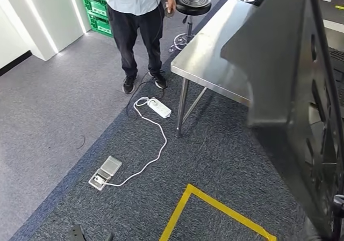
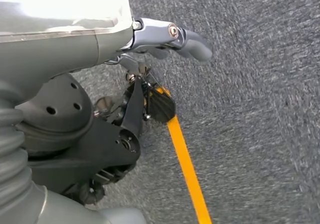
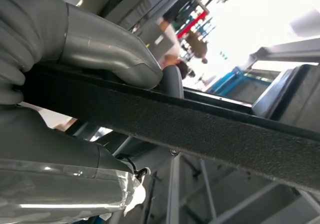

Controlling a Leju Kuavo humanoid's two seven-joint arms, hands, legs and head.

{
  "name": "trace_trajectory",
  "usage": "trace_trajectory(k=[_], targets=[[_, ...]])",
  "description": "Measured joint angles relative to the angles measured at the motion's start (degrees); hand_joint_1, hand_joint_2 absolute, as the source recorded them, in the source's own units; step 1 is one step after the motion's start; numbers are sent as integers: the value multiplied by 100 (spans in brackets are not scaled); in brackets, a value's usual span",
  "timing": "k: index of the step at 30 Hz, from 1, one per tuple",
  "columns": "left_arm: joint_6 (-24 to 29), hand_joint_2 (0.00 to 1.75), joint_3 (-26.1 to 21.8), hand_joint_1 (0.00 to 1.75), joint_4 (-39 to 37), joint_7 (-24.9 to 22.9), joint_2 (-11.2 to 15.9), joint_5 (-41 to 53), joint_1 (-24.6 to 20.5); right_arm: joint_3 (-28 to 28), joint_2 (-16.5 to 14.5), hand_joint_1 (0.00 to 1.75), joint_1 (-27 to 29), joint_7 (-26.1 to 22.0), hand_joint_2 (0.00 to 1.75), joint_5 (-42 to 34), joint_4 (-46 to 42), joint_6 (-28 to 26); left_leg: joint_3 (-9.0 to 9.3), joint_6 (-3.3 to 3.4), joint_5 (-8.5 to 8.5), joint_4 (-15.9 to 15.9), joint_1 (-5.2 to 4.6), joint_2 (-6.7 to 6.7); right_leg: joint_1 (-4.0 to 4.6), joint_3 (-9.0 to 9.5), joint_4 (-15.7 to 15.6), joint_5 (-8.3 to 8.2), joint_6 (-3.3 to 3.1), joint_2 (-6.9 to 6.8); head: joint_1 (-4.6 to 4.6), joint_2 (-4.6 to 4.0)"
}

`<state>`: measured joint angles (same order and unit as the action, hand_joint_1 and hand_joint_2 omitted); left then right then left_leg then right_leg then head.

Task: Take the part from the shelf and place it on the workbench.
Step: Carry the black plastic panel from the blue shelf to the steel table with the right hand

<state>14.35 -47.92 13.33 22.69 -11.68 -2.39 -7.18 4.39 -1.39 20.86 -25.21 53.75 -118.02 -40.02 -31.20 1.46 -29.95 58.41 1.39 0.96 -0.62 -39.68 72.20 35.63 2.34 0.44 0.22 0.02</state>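
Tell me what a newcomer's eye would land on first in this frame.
Probably the big black part looming at the right of the head view, gripped by the right hand near the steel workbench. Next, a person standing beyond the bench end, a white power strip and cord on the carpet, and yellow floor tape in front.

The right hand (image 3: pixel 94 79) grips a dark part (image 3: pixel 211 129); the left hand (image 2: pixel 166 39) hangs with fingers extended.

Brushed steel workbench (image 1: pixel 210 47) (dull sheen), rough matt black part (image 3: pixel 211 129)
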Motion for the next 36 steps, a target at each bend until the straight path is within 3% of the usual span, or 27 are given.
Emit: trace_trajectory(k=[1, 2, 3, 5, 7, 9, 10, 12, 14, 16, 17, 18, 20, 22, 24, 28, 33, 36], targets=[[1, 175, -2, 0, 0, 0, 2, -1, 8, -1, 2, 175, 9, 4, 175, -2, 3, 0, 13, -3, -18, 0, 1, 75, -22, -125, 211, 22, 27, -19, 0, 0], [1, 175, -3, 0, 0, 0, 2, -1, 12, 0, 3, 175, 16, 9, 175, -5, 5, 0, 32, -15, -39, 1, 4, 143, -41, -136, 195, -71, 50, -36, 0, 0], [1, 175, -3, 0, 0, -1, 1, -2, 11, 0, 4, 175, 21, 13, 175, -7, 7, 1, 62, -33, -63, 1, 9, 205, -53, -26, -58, -259, 65, -65, 0, 0], [1, 175, -4, 0, 0, -1, -2, -2, 4, -2, 7, 175, 15, 16, 175, -9, 8, 2, 138, -92, -122, 0, 10, 310, -35, 370, -865, -641, 61, -241, 2, 0], [2, 175, -4, 0, 0, -1, -2, -2, -9, -4, 10, 175, 11, 16, 175, -10, 8, 4, 195, -159, -171, -4, -11, 385, 9, 584, -1300, -754, -10, -356, -3, 0], [3, 175, -4, 0, 0, -3, -3, -2, -26, -3, 11, 175, 17, 16, 175, -14, 7, 4, 239, -216, -194, -30, -20, 459, 37, 578, -1312, -713, -103, -285, -7, 0], [3, 175, -4, 0, 0, -3, -3, -2, -34, -2, 12, 175, 22, 15, 175, -16, 4, 4, 264, -247, -219, -35, -11, 453, 27, 586, -1326, -711, -143, -246, -8, 0], [3, 175, -4, 0, 0, -3, -4, -1, -39, -2, 13, 175, 12, 9, 175, -12, -2, 3, 193, -281, -389, 189, 2, 275, 2, 620, -1371, -720, -226, -160, -15, 0], [3, 175, -4, 0, 0, -3, -3, -1, -19, -3, 14, 175, -7, 2, 175, 2, -2, 3, -155, -273, -719, 885, -1, 40, -2, 639, -1388, -717, -289, -66, -23, 0], [4, 175, -7, 0, 0, -4, 1, -2, 15, -5, 15, 175, -13, -1, 175, 13, 6, 4, -543, -256, -879, 1529, -20, -31, 14, 650, -1386, -705, -319, 64, -26, 0], [5, 175, -9, 0, 0, -5, 3, -2, 27, -6, 15, 175, -13, -1, 175, 16, 11, 4, -622, -241, -795, 1585, -29, -43, 21, 662, -1384, -698, -324, 142, -26, 0], [5, 175, -10, 0, 0, -5, 4, -2, 33, -6, 15, 175, -13, -2, 175, 19, 16, 4, -597, -220, -604, 1413, -36, -60, 26, 683, -1383, -688, -324, 221, -26, 0], [3, 175, -11, 0, 0, -4, 9, -2, 30, -7, 15, 175, -16, -2, 175, 21, 22, 4, -364, -158, -140, 711, -41, -193, 37, 728, -1375, -658, -305, 363, -22, 0], [3, 175, -14, 0, 0, -3, 15, -1, 21, -8, 16, 175, -21, -2, 175, 26, 27, 5, -174, -121, 46, 193, -43, -331, 40, 728, -1355, -634, -259, 469, -19, 0], [6, 175, -16, 0, 0, -1, 19, -1, 6, -9, 16, 175, -13, -2, 175, 46, 29, 7, -129, -119, 23, 74, -50, -355, 30, 709, -1344, -621, -230, 519, -19, 0], [-59, 175, -17, 0, 0, 55, 19, -2, 1, -10, 15, 175, -6, -11, 175, 79, 30, 7, -105, -113, 24, 67, -59, -361, 22, 762, -1401, -615, -235, 504, -16, 0], [-467, 175, -18, 0, 0, 263, 22, -2, 3, -10, 19, 175, -24, -17, 175, 71, 52, 7, -97, -84, 6, 70, -67, -363, 20, 788, -1434, -617, -215, 498, -15, 0], [-713, 175, -26, 0, 0, 314, 32, -2, 4, -10, 24, 175, -47, -12, 175, 112, 84, 7, -95, -30, -17, 92, -93, -362, -5, 798, -1478, -620, -120, 503, -19, 0]])
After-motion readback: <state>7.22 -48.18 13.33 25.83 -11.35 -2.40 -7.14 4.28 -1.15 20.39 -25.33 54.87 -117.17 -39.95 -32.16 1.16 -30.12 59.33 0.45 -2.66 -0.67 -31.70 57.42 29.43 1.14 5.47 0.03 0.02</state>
